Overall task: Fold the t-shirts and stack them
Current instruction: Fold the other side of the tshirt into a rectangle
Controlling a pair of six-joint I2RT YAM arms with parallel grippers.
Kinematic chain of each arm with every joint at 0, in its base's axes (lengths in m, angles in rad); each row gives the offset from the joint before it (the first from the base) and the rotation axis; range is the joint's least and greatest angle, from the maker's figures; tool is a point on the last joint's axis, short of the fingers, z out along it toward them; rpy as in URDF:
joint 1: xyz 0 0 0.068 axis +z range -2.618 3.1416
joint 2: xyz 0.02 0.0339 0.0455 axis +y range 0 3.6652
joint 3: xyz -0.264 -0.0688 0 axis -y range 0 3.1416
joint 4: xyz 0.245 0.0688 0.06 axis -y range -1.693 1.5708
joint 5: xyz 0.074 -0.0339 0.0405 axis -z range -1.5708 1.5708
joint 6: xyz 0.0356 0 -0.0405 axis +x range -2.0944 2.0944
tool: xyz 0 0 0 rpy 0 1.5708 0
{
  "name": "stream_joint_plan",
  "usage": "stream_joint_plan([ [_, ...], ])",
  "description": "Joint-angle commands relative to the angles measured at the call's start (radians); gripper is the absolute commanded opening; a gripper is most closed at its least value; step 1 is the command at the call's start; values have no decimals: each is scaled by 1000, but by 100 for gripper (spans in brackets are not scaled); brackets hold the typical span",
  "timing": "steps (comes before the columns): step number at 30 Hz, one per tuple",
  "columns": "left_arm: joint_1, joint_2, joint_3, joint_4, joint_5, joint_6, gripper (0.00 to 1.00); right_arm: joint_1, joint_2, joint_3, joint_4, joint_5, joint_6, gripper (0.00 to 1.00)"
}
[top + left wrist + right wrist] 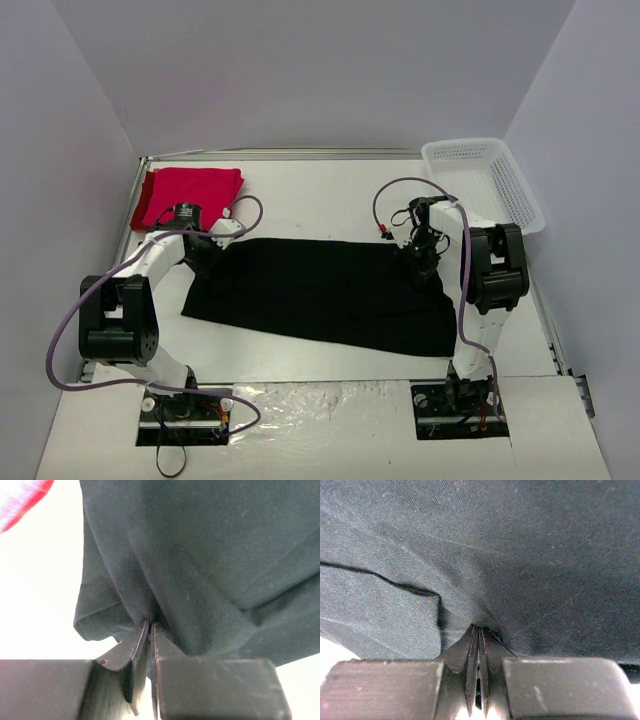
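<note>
Black t-shirt [320, 295] lies flat on the white table [320, 195], long axis left-right, spanning between both jaws. Left gripper [149, 625] is clenched on its far-left corner, right gripper [479, 629] clenched on its far-right edge. Red t-shirt [188, 197] sits folded just beyond the left jaws. Pale walls [320, 70] enclose three sides.

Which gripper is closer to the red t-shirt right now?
Left. The left gripper pinches the far left corner of the black shirt, just on the near side of the red t-shirt. The right gripper pinches the far right corner, well away from it.
</note>
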Motion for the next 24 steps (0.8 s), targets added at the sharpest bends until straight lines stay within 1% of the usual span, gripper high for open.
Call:
stream_joint_plan([
  [1,13,-52,46,-32,-16,11,2,6,117,-85,72,8,-14,0],
  [13,20,-22,27,-32,-75,39,2,6,125,-88,78,11,-9,0],
  [24,26,-16,23,-16,-59,31,3,6,128,-91,83,8,-6,0],
])
